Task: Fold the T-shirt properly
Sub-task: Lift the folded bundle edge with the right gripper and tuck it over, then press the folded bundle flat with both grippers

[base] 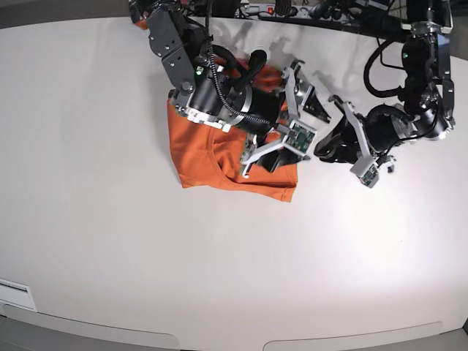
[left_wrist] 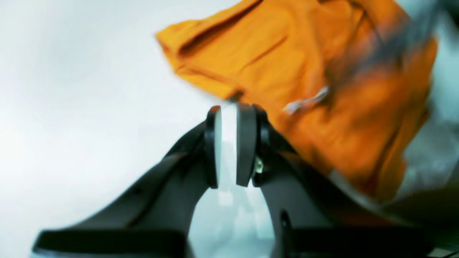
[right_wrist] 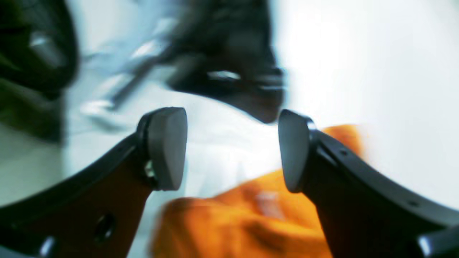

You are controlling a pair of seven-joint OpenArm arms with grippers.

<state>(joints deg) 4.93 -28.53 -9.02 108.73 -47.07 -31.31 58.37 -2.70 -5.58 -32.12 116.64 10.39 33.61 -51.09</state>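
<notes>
The orange T-shirt (base: 205, 157) lies bunched and partly folded on the white table (base: 110, 241), left of centre at the back. My right gripper (base: 291, 126) hovers over the shirt's right part, jaws wide open and empty. In the right wrist view, this gripper (right_wrist: 233, 150) frames white table, with blurred orange cloth (right_wrist: 233, 222) below it. My left gripper (base: 323, 148) is off the shirt's right edge. In the left wrist view it (left_wrist: 228, 107) is shut, or nearly so, on nothing, its tips just short of the shirt's hem (left_wrist: 287, 53). A small white tag (left_wrist: 306, 102) shows on the cloth.
Dark cables and gear (base: 307, 11) run along the table's back edge. The two arms are close together near the shirt's right side. The table's front edge (base: 219, 340) is near the bottom of the base view.
</notes>
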